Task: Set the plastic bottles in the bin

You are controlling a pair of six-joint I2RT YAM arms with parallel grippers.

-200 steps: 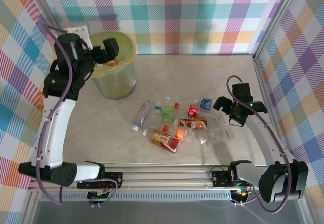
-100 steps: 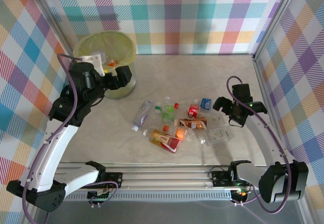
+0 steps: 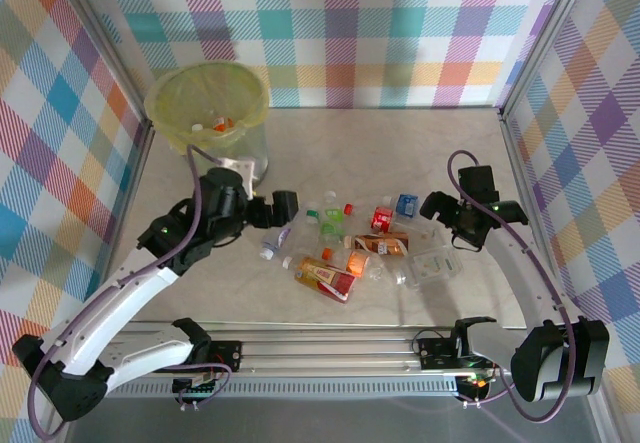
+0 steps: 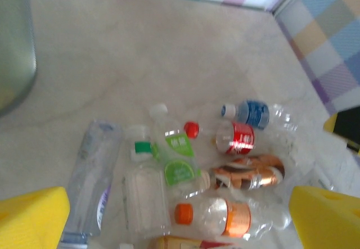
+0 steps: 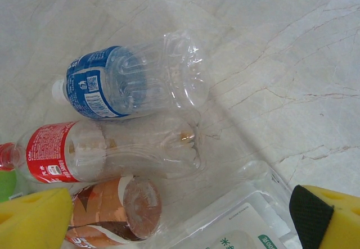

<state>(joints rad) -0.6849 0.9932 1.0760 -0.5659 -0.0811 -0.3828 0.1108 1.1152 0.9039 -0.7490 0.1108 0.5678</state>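
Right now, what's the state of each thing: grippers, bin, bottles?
plastic bottles: lying loose in a cluster, mostly uncrushed.
blue-label bottle: on its side, capped.
red-label bottle: on its side, capped.
bin: upright, lined, some items inside.
left gripper: open, empty.
right gripper: open, empty.

**Overhead view.** We record bright, even, diffuse light. The worktop (image 3: pixel 400 153) reads pale, with faint, soft-edged shadows and no hard glare. The upright posts lean outward toward the picture's corners. Bottle labels show as colour patches only.

**Left wrist view.** We note general softness. The bin (image 4: pixel 14 41), by the worktop's far left corner, is a grey-green smear. The left pads (image 4: pixel 31 218) are blurred and the bottles (image 4: pixel 225 176) only moderately sharp.

**Right wrist view.** We find the crispest picture here. White highlights sit on the blue-labelled bottle (image 5: pixel 129 80), and a soft diagonal shadow crosses the marble. The right pads (image 5: pixel 34 218) are out of focus.
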